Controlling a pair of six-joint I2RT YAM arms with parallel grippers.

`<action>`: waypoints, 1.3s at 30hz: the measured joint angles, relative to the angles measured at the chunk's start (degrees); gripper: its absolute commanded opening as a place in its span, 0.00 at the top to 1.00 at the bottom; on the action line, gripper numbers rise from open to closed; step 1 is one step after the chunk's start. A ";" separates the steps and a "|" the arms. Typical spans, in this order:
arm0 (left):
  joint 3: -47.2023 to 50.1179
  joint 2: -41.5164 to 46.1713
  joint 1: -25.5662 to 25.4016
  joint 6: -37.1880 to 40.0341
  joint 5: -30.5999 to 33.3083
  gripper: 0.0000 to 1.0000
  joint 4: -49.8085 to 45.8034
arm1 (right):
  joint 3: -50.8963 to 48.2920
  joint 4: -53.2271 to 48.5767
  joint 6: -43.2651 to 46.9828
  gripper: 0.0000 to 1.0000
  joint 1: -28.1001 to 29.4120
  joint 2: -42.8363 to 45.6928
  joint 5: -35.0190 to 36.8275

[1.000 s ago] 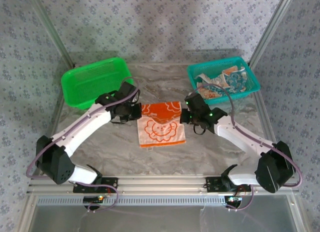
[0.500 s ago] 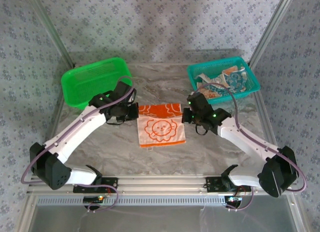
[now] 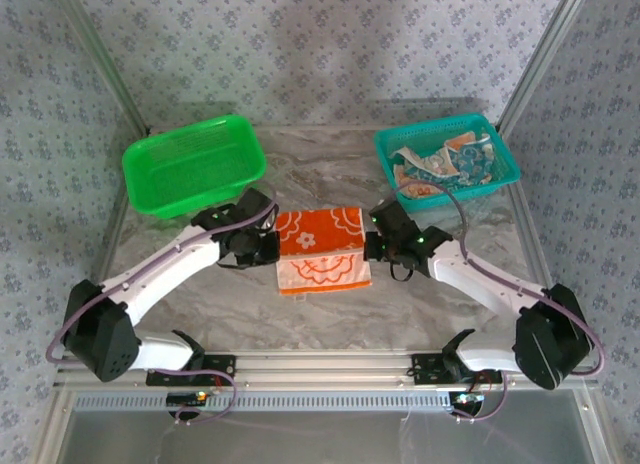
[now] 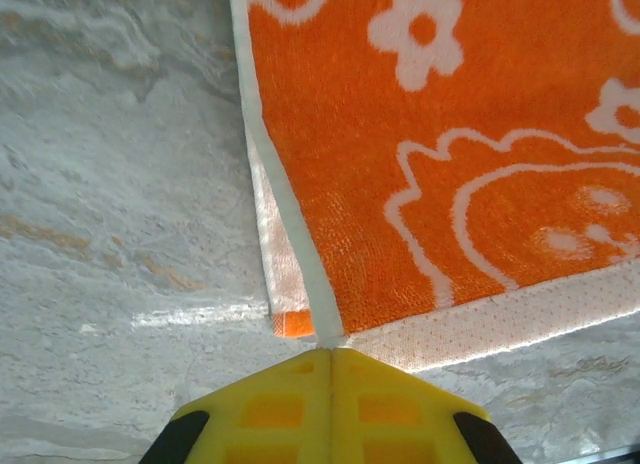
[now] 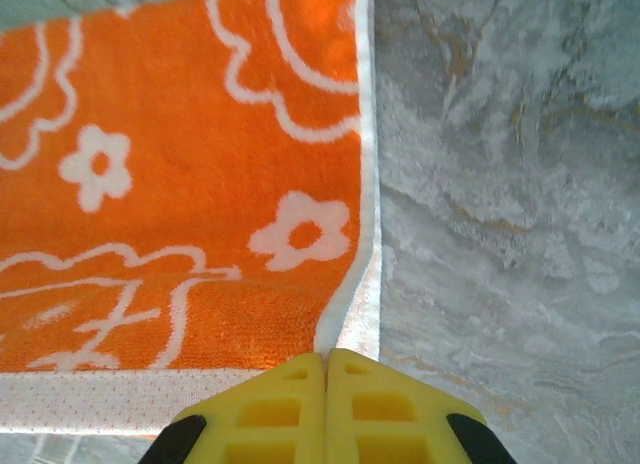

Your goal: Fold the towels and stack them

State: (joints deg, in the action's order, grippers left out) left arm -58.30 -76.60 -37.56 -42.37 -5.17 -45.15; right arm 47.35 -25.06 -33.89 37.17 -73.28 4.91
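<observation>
Firmly, left end effector (image 4: 330, 354) and right end effector (image 5: 326, 358) clamp the orange towel (image 3: 320, 234).

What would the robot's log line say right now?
step: folding orange towel | left gripper: shut on its corner | right gripper: shut on other corner | waiting: towels in teal basket

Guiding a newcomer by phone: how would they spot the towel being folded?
On the marble table, look between the green basket and the teal basket. The towel lies there, orange with white flowers; the other towels sit crumpled in the teal basket.
</observation>
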 measured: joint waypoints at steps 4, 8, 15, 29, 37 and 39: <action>3.45 -1.44 -0.90 -1.03 -0.92 1.00 2.49 | -2.95 1.16 -0.44 1.00 0.90 -0.92 -0.02; 6.10 -2.91 -1.62 -1.46 -1.73 1.00 4.31 | -6.01 3.02 -1.51 1.00 1.92 -1.90 -0.26; 9.44 -5.38 -2.45 -1.86 -2.84 1.00 7.37 | -9.51 5.57 -3.37 1.00 3.76 -4.83 -0.87; 10.64 -6.45 -4.26 -2.08 -3.30 0.59 7.85 | -10.56 4.90 -4.15 0.65 4.76 -4.76 -0.90; 5.73 -6.51 -2.95 -0.26 -2.36 0.66 4.63 | -6.12 1.77 -1.79 0.64 2.58 -2.25 -1.49; 3.80 -7.21 -1.42 0.42 -2.10 0.71 4.66 | -4.17 1.68 -0.85 0.68 1.53 -2.82 -1.95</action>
State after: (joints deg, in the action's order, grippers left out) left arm -54.50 -83.81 -38.98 -41.95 -7.27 -40.49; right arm 43.18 -23.38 -34.74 38.70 -76.09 2.96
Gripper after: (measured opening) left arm 0.336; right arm 0.349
